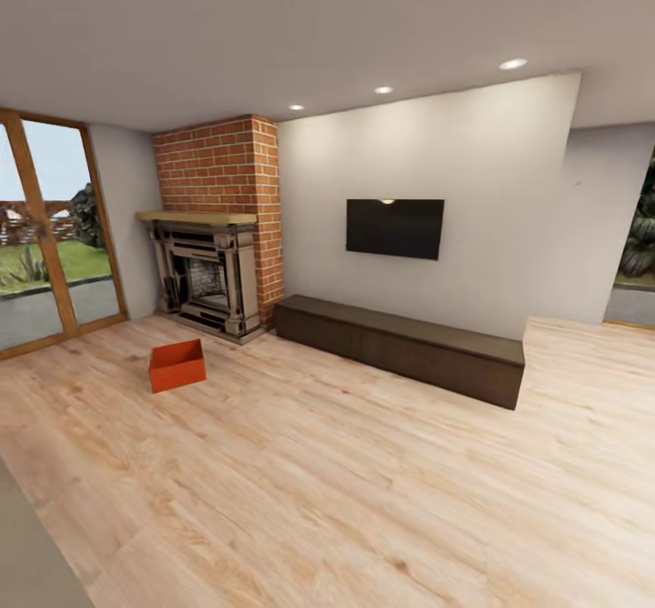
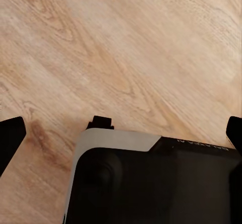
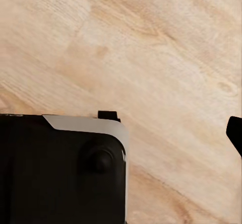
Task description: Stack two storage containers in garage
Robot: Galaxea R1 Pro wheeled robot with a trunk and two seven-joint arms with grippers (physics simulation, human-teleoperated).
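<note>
The living room has a light wood-plank floor (image 1: pixel 346 481), with a brick fireplace (image 1: pixel 218 226) in the far left corner, a dark bench (image 1: pixel 400 346) along the far wall and a black screen (image 1: pixel 395 228) above it. One red-orange bin (image 1: pixel 176 365) sits on the planks at far left, just in front of the fireplace, upright and open-topped. Left gripper (image 2: pixel 121 133): fingers (image 2: pixel 9 136) spread wide apart over bare planks. Right gripper's (image 3: pixel 151 128) jaws are open.
</note>
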